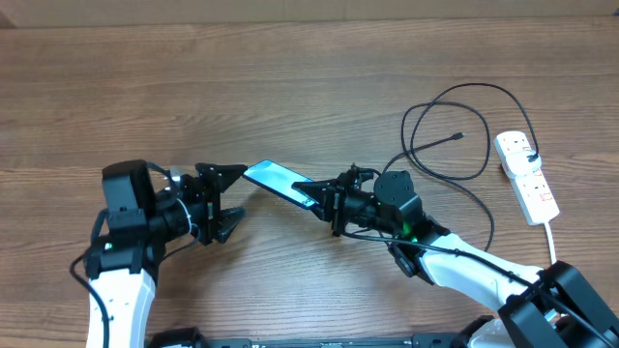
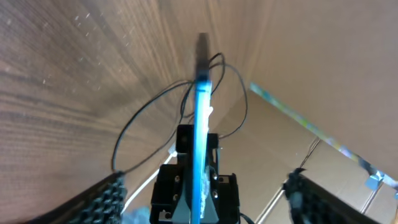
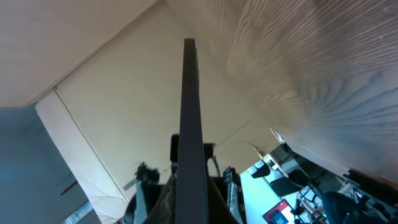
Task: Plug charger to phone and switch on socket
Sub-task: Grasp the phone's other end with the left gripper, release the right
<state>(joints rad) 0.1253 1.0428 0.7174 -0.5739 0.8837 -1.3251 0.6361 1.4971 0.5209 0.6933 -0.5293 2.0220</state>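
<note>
Biggest thing in shot was the wooden table [image 1: 290, 77], with both arms coming in from the near edge. The white socket [image 1: 530, 184] lay out by the table's right edge, well clear of both arms. The phone [image 1: 276, 179] was up off the table near the middle, tilted with its light-blue screen showing, and the right gripper [image 1: 316, 198] was clamped tight on one end of it. The left gripper [image 1: 237, 193] sat just off the phone's free end with its jaws spread fairly wide and nothing in them. The charger [image 1: 405, 124] lay in loose loops between the right arm and the socket, and its small connector tip [image 1: 458, 136] was lying free inside the loop.
</note>
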